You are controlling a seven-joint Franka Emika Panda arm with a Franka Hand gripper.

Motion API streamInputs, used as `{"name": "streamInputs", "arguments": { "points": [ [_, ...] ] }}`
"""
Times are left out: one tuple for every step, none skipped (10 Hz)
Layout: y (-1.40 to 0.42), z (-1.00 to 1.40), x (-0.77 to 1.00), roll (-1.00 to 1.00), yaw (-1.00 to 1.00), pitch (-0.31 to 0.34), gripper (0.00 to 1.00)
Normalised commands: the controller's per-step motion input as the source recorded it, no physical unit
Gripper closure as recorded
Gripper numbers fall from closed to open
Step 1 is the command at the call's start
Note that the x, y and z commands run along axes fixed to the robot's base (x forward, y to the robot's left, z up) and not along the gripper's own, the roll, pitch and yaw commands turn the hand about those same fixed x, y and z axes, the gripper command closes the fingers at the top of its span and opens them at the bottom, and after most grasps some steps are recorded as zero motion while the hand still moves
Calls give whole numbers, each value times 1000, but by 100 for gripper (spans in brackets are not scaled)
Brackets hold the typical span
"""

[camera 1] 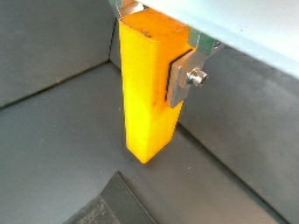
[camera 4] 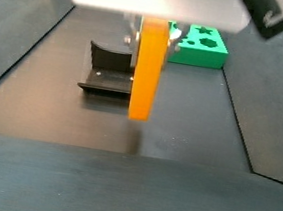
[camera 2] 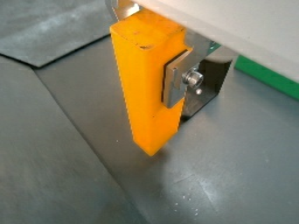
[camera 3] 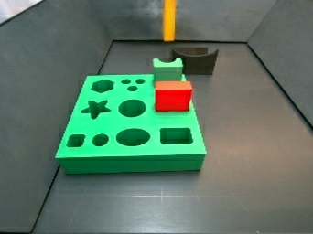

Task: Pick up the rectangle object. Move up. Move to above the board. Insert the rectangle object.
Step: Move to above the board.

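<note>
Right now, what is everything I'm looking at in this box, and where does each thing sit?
Rectangle object: one, orange-yellow, long bar hanging upright off the floor, held at its top, near the back of the box in a side view.
Board: one, bright green, flat on the floor, with star, hexagon, oval, circle and square holes.
Red cube: one, on the board at its far right edge.
Small notched block: one, green, at the board's far edge.
Fixture: one, dark L-shaped bracket, on the floor beyond the board.
Floor: dark grey, with sloped walls.
Hand: one, silver finger plates shut on the bar's upper part, in both wrist views.
</note>
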Motion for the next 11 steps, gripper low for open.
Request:
{"name": "streamInputs", "arguments": {
  "points": [
    [44,1000,69,178,189,22,100],
    [44,1000,69,178,189,31,100],
    [33,1000,56,174,147,69,100],
    [28,1000,53,158,109,84,100],
    [25,1000,50,122,77,99,100],
    [23,1000,48,89,52,99,100],
    [21,1000,46,77,44,101,100],
    [19,1000,43,70,42,98,100],
    [17,1000,40,66,43,99,100],
    [14,1000,35,70,43,100,100],
    [9,1000,28,70,42,100,100]
  ]
}}
